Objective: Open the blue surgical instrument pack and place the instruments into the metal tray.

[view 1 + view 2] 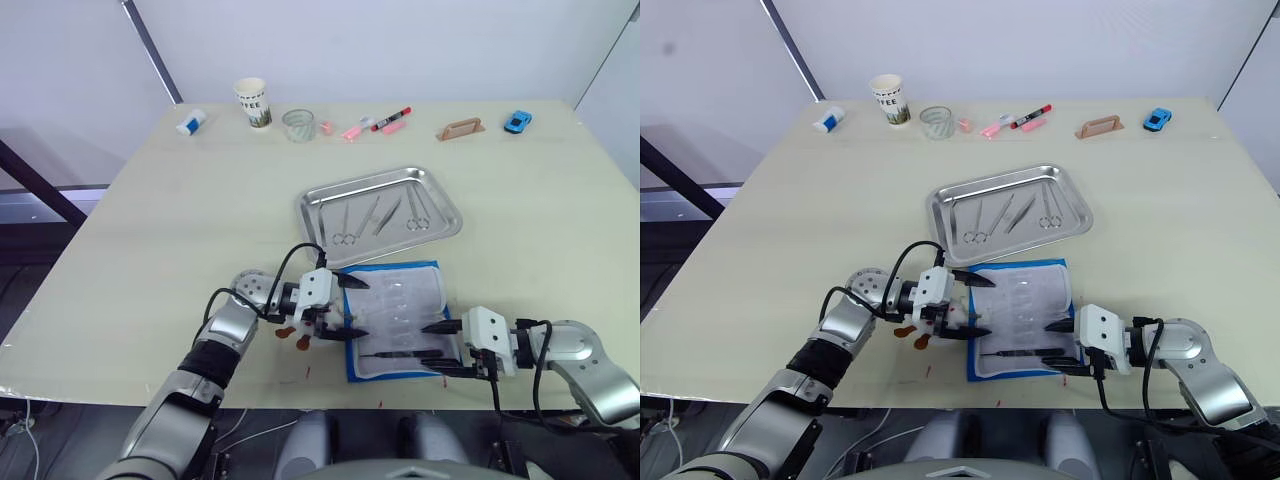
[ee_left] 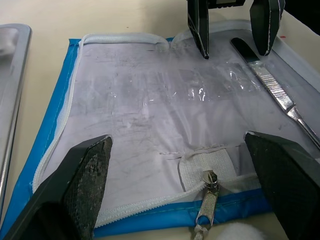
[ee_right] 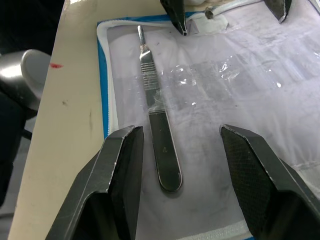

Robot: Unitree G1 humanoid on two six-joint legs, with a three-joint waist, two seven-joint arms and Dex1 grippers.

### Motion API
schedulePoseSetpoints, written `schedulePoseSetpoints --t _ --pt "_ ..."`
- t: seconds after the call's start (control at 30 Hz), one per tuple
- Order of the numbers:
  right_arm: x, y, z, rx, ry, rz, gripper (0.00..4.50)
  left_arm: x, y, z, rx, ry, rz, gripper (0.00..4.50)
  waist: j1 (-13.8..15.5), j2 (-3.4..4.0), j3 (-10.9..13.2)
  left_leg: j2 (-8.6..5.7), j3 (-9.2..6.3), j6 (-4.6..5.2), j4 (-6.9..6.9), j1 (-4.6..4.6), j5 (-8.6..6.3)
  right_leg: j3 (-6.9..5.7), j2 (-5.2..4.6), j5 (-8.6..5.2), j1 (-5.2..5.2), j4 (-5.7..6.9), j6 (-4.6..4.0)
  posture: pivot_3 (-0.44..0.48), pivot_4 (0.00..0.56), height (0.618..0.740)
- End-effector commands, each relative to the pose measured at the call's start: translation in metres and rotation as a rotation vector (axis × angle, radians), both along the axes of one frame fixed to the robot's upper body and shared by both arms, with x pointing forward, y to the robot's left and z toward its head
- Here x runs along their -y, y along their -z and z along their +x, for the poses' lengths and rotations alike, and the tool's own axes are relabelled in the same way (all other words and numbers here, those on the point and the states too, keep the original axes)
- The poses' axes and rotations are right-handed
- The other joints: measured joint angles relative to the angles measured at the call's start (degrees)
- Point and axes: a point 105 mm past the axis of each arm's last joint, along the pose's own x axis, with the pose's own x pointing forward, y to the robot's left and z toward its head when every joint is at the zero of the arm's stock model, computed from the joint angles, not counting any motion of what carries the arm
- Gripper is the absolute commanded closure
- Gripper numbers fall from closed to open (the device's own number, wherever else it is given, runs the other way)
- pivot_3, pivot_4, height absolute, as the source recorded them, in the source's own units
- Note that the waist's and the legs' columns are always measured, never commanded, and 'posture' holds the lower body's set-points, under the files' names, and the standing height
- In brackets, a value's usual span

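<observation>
Lying open just below the metal tray (image 1: 312,206), the blue surgical instrument pack (image 1: 436,290) holds one scalpel (image 3: 161,142). Both the right gripper (image 1: 438,348) and left gripper (image 1: 350,308) gape empty; the thin scalpel might slip.

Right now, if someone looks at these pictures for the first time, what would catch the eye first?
The opened blue surgical instrument pack lies at the table's near edge, one instrument left on its lining. Both open grippers, left and right, flank it. Behind it, the metal tray holds five instruments.

Shiny steel tray (image 1: 452,222); glossy clear-plastic pack lining (image 2: 150,115); matt tabletop (image 1: 180,260)
</observation>
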Motion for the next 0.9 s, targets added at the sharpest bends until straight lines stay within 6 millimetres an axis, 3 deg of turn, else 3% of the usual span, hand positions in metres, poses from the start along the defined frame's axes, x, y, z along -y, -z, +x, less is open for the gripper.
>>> schedulePoseSetpoints --t 0.03,0.13,0.27,0.5,0.9 --pt "-0.001 0.009 -0.004 0.006 -0.038 -0.037 1.76 -0.023 0.053 -0.015 -0.183 -0.069 0.15 0.0 0.0 -0.02 0.0 0.0 0.02 0.0 0.0 0.05 0.0 0.02 0.01 0.0 0.02 0.01 0.0 0.0 0.15 0.74" --pt "0.0 0.015 -0.007 -0.02 -0.053 -0.051 2.53 -0.023 0.054 -0.014 -0.182 -0.07 0.149 0.0 0.0 -0.07 0.0 0.02 0.02 0.0 -0.01 0.38 -0.01 0.04 0.02 -0.09 0.31 0.01 0.12 0.0 0.15 0.74" --pt "0.002 0.019 -0.007 -0.032 -0.048 -0.057 4.42 -0.024 0.054 -0.015 -0.18 -0.071 0.149 0.0 0.0 -0.21 -0.2 0.08 -0.06 0.0 -0.03 0.46 -0.01 0.06 0.03 -0.08 0.33 0.01 0.12 0.0 0.15 0.74" --pt "0.004 0.015 -0.001 -0.018 -0.032 -0.045 4.44 -0.025 0.056 -0.015 -0.182 -0.073 0.149 0.0 0.0 -0.3 -0.2 0.1 -0.05 0.0 -0.03 0.46 -0.01 0.08 0.03 0.08 0.33 0.01 -0.16 0.0 0.15 0.74" --pt "0.015 -0.019 0.001 0.054 -0.046 -0.097 4.44 -0.023 0.056 -0.015 -0.177 -0.071 0.146 0.0 0.2 -0.22 -0.2 0.08 -0.01 0.0 -0.03 0.43 -0.01 0.09 -0.03 0.09 0.31 0.0 -0.17 0.0 0.15 0.74"
